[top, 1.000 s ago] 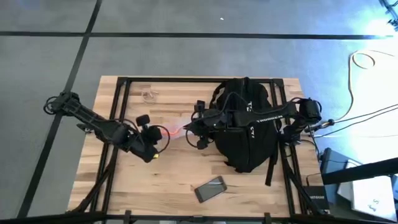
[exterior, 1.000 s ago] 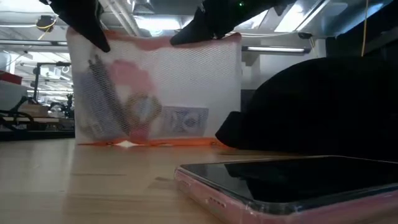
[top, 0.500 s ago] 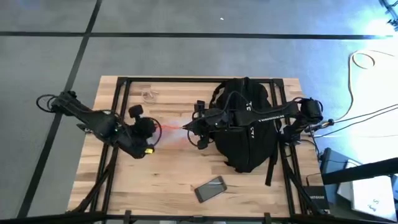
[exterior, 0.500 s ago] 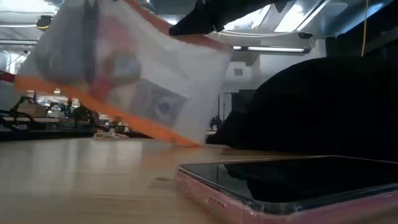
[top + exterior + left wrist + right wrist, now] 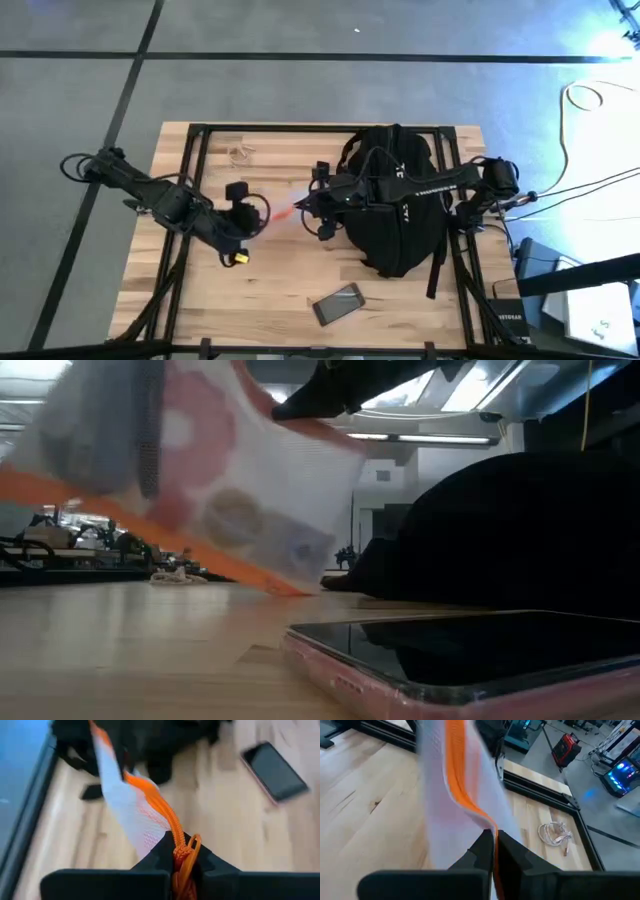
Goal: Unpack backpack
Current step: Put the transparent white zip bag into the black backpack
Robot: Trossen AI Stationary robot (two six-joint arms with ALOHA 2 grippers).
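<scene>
The black backpack [image 5: 395, 215] lies on the right half of the table, a dark mound in the low view [image 5: 520, 530]. Left of it, a white mesh pouch [image 5: 210, 490] with orange trim hangs slanted between my two grippers, with small items showing through the mesh. My left gripper [image 5: 252, 212] is shut on the pouch's left end. My right gripper [image 5: 303, 207], reaching over the backpack, is shut on the end beside the backpack. The pouch's low corner [image 5: 292, 590] is near the table; whether it touches, I cannot tell. My left gripper pinches the pouch's orange top edge [image 5: 176, 840] between its two fingers, at the end where an orange cord loop [image 5: 192, 851] hangs. The pouch stretches away from the fingers toward the backpack, this end raised. My right gripper pinches the orange top edge [image 5: 487, 822] at the pouch's other end between its two fingers, coming from the backpack's side. The mesh hangs below and beyond the fingers, and the edge runs toward my left gripper.
A phone in a pink case [image 5: 338, 303] lies flat near the table's front edge, close to the low camera [image 5: 460, 660]. A small coiled cable [image 5: 238, 153] lies at the far left. Black frame rails [image 5: 190, 170] cross the tabletop.
The pouch stood upright with its bottom edge on the table; now it slants. The end in my left gripper has risen and swung up, while the end held by my right gripper by the backpack has stayed in place. My left gripper has turned as it lifted.
</scene>
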